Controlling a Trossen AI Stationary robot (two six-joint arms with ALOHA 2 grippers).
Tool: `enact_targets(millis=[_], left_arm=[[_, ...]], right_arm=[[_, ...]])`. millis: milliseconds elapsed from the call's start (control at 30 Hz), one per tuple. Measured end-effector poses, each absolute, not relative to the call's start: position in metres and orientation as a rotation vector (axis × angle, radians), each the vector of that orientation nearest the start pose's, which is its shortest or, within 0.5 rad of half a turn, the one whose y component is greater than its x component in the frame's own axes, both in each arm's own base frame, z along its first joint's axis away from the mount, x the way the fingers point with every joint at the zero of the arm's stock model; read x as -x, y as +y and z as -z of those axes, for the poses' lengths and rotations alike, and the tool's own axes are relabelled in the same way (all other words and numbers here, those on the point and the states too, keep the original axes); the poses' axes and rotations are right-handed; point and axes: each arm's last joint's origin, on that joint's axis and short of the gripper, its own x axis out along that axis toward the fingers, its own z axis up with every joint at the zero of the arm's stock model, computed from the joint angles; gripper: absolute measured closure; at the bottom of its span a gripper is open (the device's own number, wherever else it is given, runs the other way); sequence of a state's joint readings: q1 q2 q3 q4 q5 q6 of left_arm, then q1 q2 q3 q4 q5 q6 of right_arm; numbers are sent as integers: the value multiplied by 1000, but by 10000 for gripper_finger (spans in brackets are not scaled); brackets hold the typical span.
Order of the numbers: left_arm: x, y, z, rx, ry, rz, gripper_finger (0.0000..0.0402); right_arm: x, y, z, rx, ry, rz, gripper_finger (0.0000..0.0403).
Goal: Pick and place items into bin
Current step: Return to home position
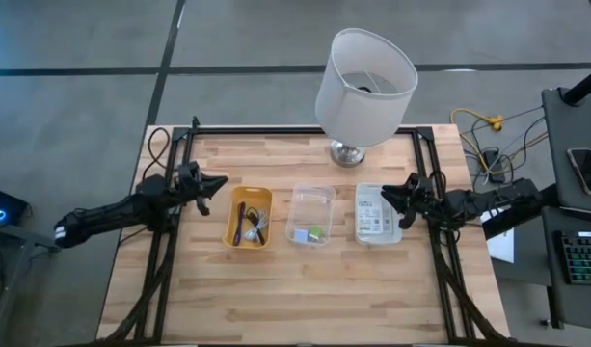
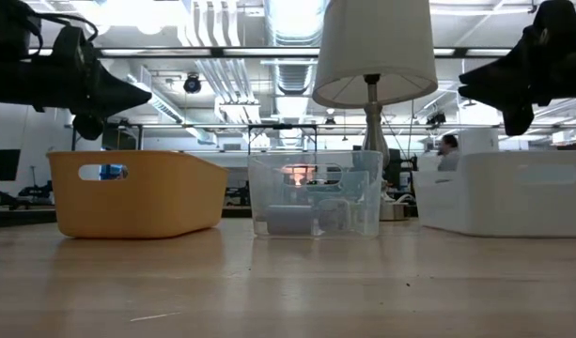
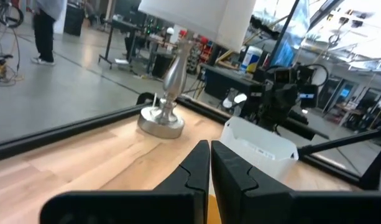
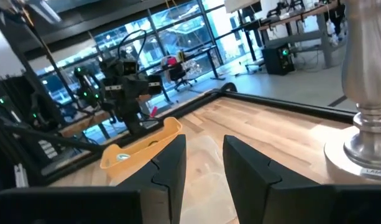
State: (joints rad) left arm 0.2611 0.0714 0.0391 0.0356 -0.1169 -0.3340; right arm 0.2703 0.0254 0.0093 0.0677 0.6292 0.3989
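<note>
No brand or number is legible. Dark print covers the flat white packets [image 1: 374, 217] lying in the white bin [image 1: 377, 241], too small to read. A small label [image 4: 371, 170] on the lamp base [image 4: 361, 146] reads "LAMP".

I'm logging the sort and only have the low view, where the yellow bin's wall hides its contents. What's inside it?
Observer: From above, dark cords and a pale cable lie in the yellow bin.
Operator: And the white bin?
Observer: Flat white printed packets lie in it.
Operator: What are the small things in the clear bin?
Observer: A green cube and a bluish cube, side by side.
</note>
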Motion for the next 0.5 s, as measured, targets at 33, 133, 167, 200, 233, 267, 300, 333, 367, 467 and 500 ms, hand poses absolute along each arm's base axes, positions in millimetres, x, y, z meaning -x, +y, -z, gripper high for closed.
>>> enact_targets(millis=[33,133,167,200,233,267,300,333,367,467,500], left_arm=[[-96,29,-174,330,-60,-375,402],[-97,29,-173,331,-49,-374,402],[-98,28,-173,331,-41,-369,402],[-98,27,-173,331,-42,-353,402],[-97,25,-174,331,-49,-332,402],[-97,23,-175,331,-59,-311,402],[-97,21,-176,331,-71,-288,402],[-96,19,-177,331,-82,-266,402],[-96,17,-177,332,-89,-248,402],[-96,14,-178,333,-89,-214,402],[-96,13,-178,333,-91,-208,402]], right_arm=[[-94,8,-171,-405,-113,346,309],[-94,8,-171,-408,-113,346,309],[-94,8,-171,-411,-114,346,308],[-94,8,-171,-412,-114,346,307],[-94,8,-171,-410,-113,346,306],[-94,8,-171,-409,-113,346,305],[-94,8,-171,-410,-113,346,304],[-94,8,-171,-410,-114,346,303],[-94,8,-171,-410,-114,345,303],[-94,8,-171,-413,-121,343,304],[-94,8,-171,-414,-123,344,305]])
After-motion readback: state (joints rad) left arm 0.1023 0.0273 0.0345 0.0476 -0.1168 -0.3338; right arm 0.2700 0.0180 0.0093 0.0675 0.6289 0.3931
